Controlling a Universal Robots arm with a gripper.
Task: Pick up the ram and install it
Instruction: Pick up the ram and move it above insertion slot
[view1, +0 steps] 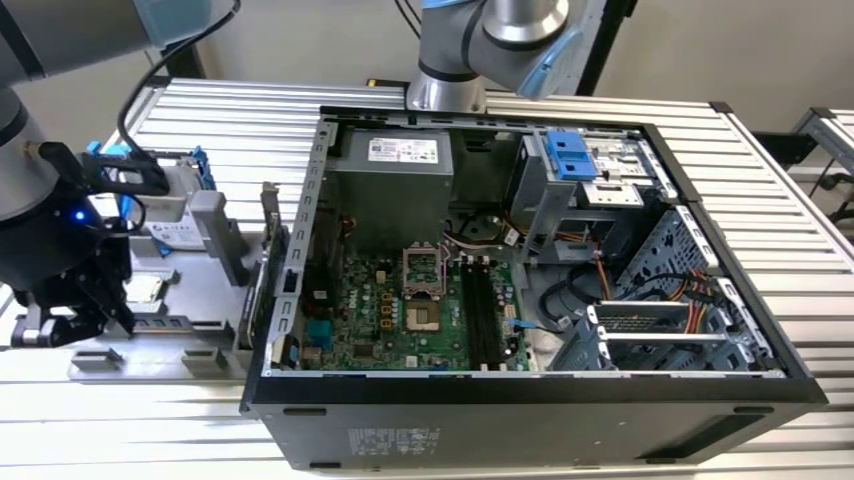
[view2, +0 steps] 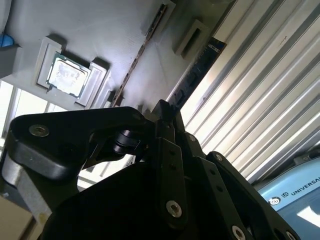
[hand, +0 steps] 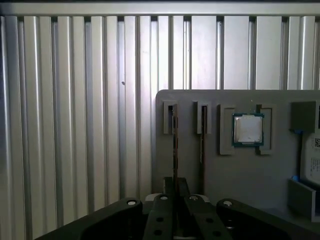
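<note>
In the first wrist view the ram (hand: 175, 135) is held on edge, clear of the slot nearest the edge of the grey tray (hand: 250, 175). My gripper (hand: 175, 186) has its two black fingers pressed against the stick's two faces. The second wrist view shows the same dark ram (view2: 200, 65) running into the fingertips of the gripper (view2: 164, 112). A second stick (hand: 202, 135) stands in the neighbouring slot, untouched. In the exterior view the gripper (view1: 67, 322) hangs low over the tray (view1: 174, 345) at that view's left, far from the black memory slots (view1: 483, 310) on the motherboard.
A square silver CPU chip (hand: 247, 129) lies in its pocket on the tray beside the sticks. A silver hard drive with blue brackets (view1: 160, 205) stands at the tray's back. The open computer case (view1: 534, 385) fills the middle of the ribbed metal table (view1: 240, 110).
</note>
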